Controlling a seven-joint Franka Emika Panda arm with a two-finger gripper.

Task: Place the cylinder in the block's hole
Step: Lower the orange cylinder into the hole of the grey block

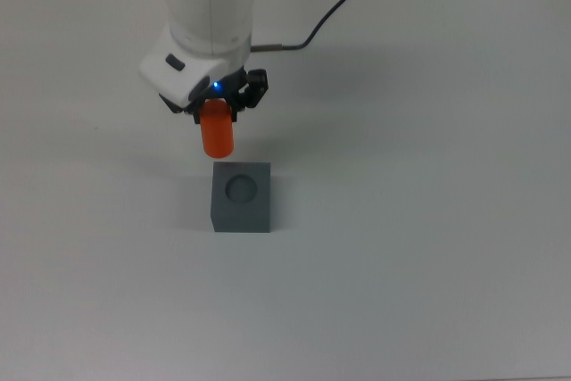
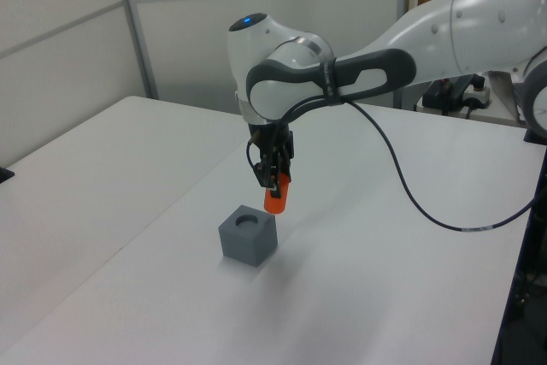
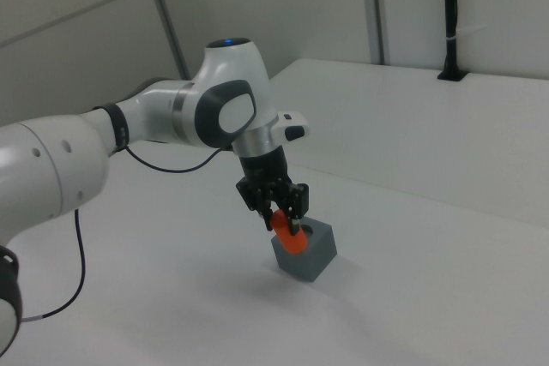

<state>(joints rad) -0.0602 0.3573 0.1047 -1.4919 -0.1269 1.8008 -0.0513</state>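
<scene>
The gripper (image 1: pixel 217 111) is clenching the cylinder (image 1: pixel 216 133), which is hanging below its fingers, above the block (image 1: pixel 241 197) mid-desk (image 1: pixel 428 220).

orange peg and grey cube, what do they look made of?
Small bright orange cylinder, held in the gripper: probably smooth plastic, with even saturated colour and a slight sheen. Dark grey cube with a round hole: matte, uniform faces without glare, possibly plastic or painted wood; the look leaves it open.

Table (image 1: pixel 428 247): white, matte, spreading beneath and all around the tool.
Cable (image 2: pixel 402 185): black, trailing off behind the tool.
Wall panels (image 2: pixel 282 14): pale grey, beyond the tool.
</scene>
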